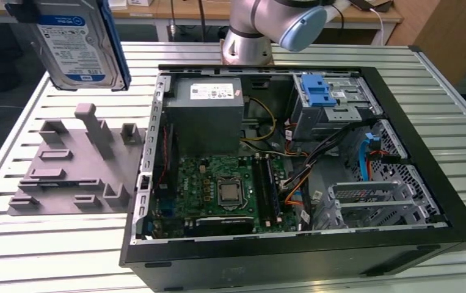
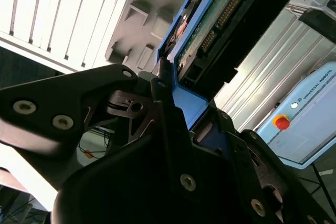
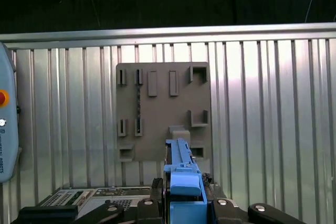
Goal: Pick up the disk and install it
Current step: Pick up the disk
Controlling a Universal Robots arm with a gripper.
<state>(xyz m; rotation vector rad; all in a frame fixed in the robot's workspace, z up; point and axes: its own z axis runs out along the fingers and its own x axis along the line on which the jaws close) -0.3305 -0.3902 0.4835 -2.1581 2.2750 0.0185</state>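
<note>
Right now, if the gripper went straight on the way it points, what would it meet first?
Probably the grey fixture, with the held disk touching before the gripper; depth is unclear.

The exterior view is looking steeply down over the open computer case (image 1: 298,262) and slatted worktop (image 1: 54,244). The first wrist view is facing straight down on the grey fixture plate (image 3: 157,114) from well above. The second wrist view is peering close past the jaws along the disk (image 2: 210,30). All three are sharing the plate.
</note>
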